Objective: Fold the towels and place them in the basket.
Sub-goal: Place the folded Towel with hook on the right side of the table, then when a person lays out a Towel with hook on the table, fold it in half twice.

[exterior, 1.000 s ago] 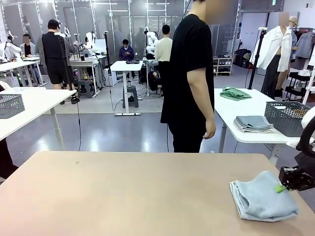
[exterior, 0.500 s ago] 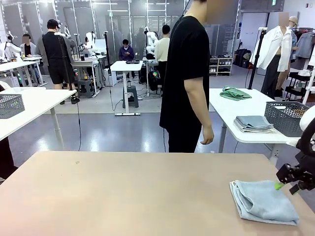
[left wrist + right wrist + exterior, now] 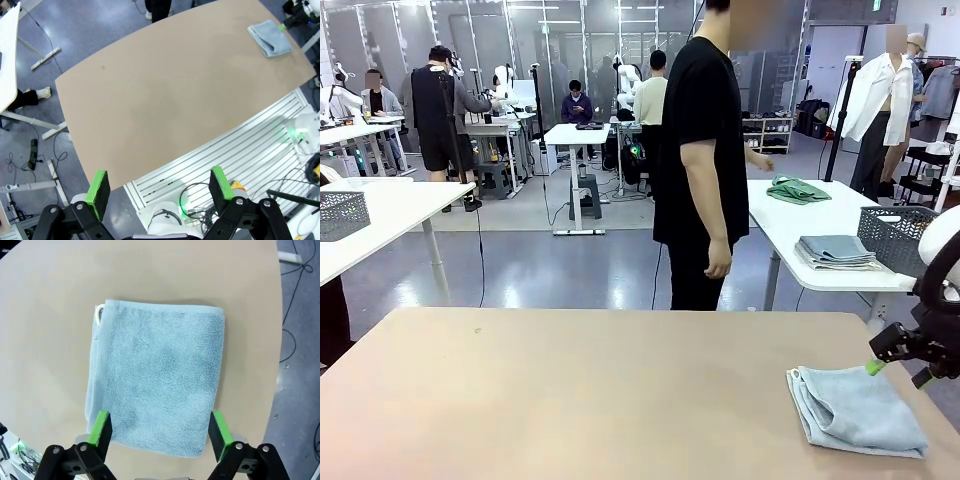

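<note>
The left hand (image 3: 157, 185) hangs with fingers spread, high over the bare bench (image 3: 570, 390). At the bench's right end, the folded blue towel (image 3: 157, 385) lies flat near the edge, below the spread right hand (image 3: 160, 427) and not gripped. A shallow pinch may lift only the top layer and undo the fold. A drag may slide the towel off the edge.

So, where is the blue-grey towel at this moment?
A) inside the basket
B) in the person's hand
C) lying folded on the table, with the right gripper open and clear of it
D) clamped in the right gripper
C: the blue-grey towel lies folded flat on the table, and the right gripper hovers over it with its jaws apart, holding nothing.
</note>
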You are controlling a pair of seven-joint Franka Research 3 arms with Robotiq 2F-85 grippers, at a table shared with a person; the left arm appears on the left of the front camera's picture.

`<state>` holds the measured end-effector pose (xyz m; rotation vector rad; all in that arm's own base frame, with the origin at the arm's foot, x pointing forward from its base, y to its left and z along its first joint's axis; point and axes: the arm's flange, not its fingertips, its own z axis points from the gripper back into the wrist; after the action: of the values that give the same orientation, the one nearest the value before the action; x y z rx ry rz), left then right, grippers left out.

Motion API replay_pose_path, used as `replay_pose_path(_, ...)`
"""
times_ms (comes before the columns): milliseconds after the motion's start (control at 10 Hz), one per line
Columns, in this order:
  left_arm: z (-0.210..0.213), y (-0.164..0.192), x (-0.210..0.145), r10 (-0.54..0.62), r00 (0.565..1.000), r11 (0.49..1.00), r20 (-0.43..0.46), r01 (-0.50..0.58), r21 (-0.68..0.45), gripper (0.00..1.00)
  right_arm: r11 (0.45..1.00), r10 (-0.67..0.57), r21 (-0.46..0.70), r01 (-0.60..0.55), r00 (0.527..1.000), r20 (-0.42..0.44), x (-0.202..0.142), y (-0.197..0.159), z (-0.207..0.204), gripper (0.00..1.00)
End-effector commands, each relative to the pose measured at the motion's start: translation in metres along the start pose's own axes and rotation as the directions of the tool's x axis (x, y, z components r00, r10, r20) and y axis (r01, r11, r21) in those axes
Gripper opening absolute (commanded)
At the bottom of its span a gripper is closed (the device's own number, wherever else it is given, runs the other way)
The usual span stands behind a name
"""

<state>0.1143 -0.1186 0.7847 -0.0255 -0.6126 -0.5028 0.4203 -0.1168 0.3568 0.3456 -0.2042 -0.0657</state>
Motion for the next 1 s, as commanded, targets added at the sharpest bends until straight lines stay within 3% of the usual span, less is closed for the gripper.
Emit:
replay_pose_path(0,0.0064,-0.0051,-0.0039,-0.013,1.0,1.0,0.013,0.013,0.001,1.0,1.0,0.008,0.004,-0.008,1.0,0.0,-0.0019,-0.005,0.0033,0.97)
replay_pose_path(900,0.0064,-0.0051,-0.0039,-0.013,1.0,1.0,0.013,0.013,0.001,1.0,1.0,0.008,0.004,-0.008,1.0,0.0,-0.0019,-0.005,0.0033,0.97)
